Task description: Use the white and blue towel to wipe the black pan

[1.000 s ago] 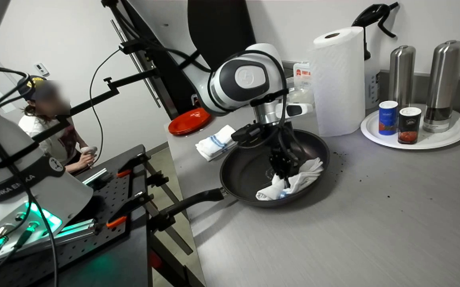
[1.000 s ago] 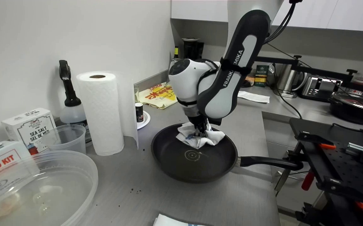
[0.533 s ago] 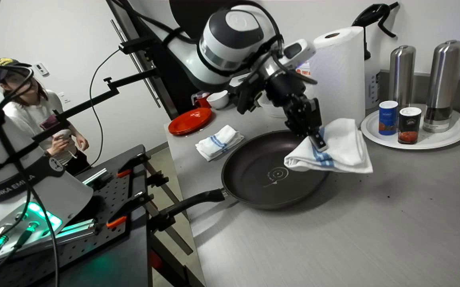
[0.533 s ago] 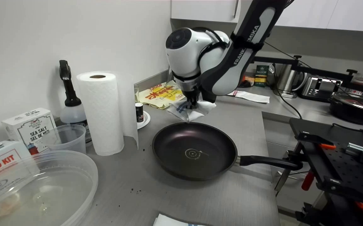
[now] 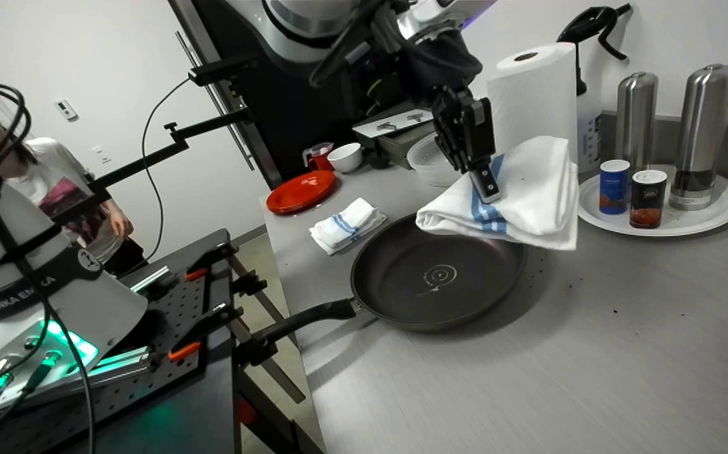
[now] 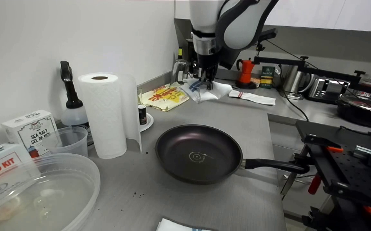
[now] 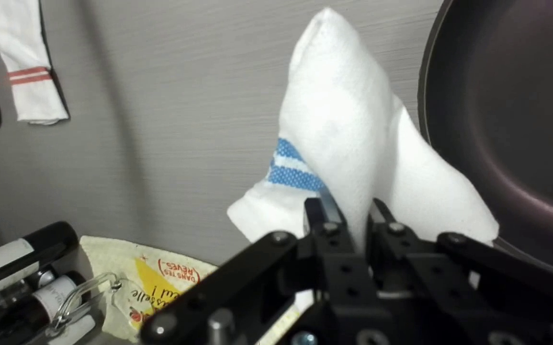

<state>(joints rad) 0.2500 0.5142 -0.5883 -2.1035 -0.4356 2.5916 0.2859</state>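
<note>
My gripper (image 5: 486, 189) is shut on the white and blue towel (image 5: 534, 189) and holds it in the air, apart from the pan. The cloth hangs in loose folds with blue stripes near the fingers. In the wrist view the towel (image 7: 338, 120) is pinched between the two fingertips (image 7: 350, 211). The black pan (image 5: 439, 290) stands on the counter, its inside bare and its long handle reaching past the counter edge. In an exterior view the towel (image 6: 217, 93) shows beyond the pan (image 6: 198, 163). In the wrist view the pan (image 7: 520, 120) is at the right, partly cut off.
Another folded white and blue cloth (image 5: 346, 226) lies beside the pan. A paper towel roll (image 5: 531, 107) stands behind the held towel. A white plate (image 5: 716, 208) bears shakers and mills. Red plates (image 5: 300, 192) and a clear tub (image 6: 89, 179) also stand on the counter.
A second ago the towel was pressed in the pan. My gripper has lifted it out, over the pan's edge, and kept rising with the towel still held. The pan looks nearly unmoved.
</note>
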